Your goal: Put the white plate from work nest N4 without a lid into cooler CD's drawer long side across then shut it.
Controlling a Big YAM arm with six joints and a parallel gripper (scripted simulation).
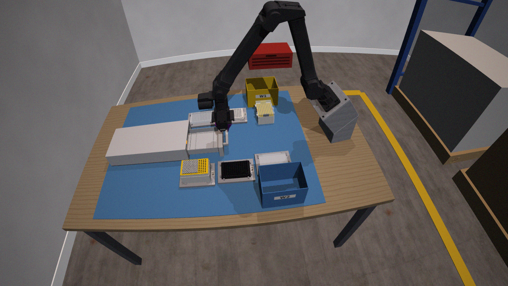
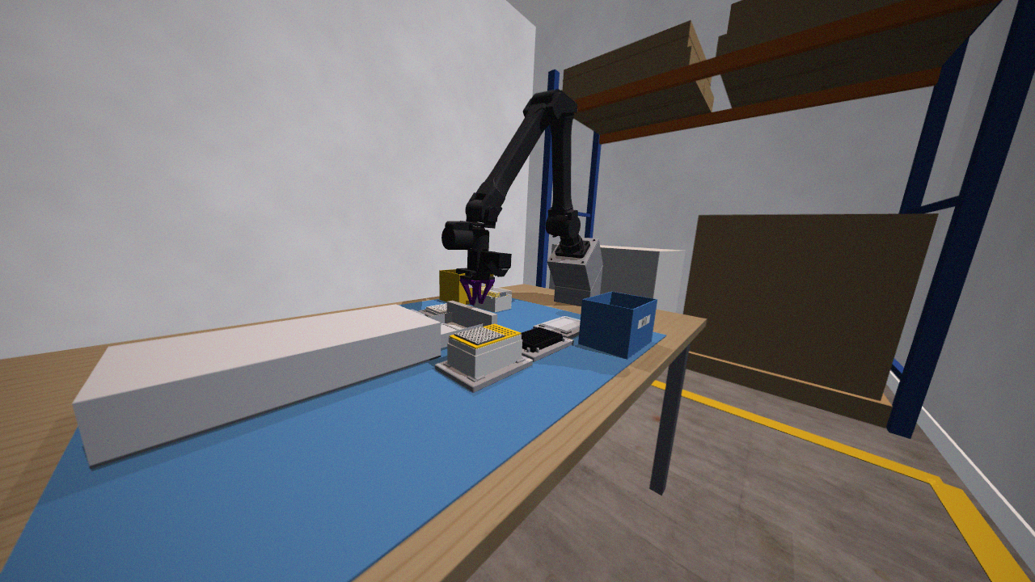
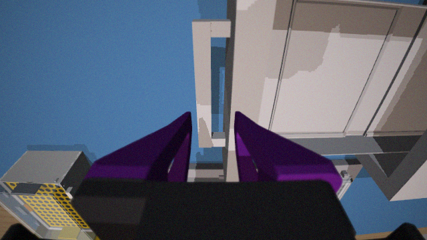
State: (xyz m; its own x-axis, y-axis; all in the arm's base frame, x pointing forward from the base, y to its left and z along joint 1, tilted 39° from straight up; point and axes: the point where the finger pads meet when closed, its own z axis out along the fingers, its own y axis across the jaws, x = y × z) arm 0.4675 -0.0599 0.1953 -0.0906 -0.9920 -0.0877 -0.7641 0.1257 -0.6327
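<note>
The cooler CD (image 1: 149, 142) is a long pale grey box with its drawer (image 1: 204, 140) pulled partly out and empty; a small amber lamp (image 1: 186, 142) glows at its front. The bar handle (image 1: 224, 142) runs along the drawer front. My gripper (image 1: 225, 132) hangs over the far end of the handle, partly open and empty. In the wrist view the purple fingers straddle the end of the handle (image 3: 202, 83), beside the ribbed drawer floor (image 3: 333, 83). Two white well plates (image 1: 200, 118) (image 1: 238, 113) sit in nests behind the drawer; I cannot read their labels.
A yellow-topped tip box (image 1: 194, 167), a black plate (image 1: 235, 169) and a covered white plate (image 1: 272, 157) sit in front nests. Blue bin W2 (image 1: 282, 183) stands at the front right, yellow bin W1 (image 1: 262, 90) at the back, with a second tip box (image 1: 264, 112) before it.
</note>
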